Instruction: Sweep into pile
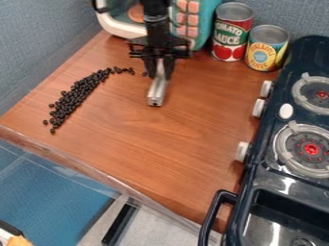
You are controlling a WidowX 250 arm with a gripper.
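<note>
My gripper hangs over the upper middle of the wooden work surface, pointing down. It is shut on a silver metal bar, whose lower end points toward the camera and rests on or just above the wood. Left of the bar, small black beans form a long curved band that runs from the lower left up to the right. A few loose beans trail from the band's upper end toward the gripper, and one lies close beside it.
A tomato sauce can and a yellow-labelled can stand at the back right. Behind the arm is a teal and white toy. A dark toy stove with knobs and a sink borders the right. The counter's front edge slants across the lower left.
</note>
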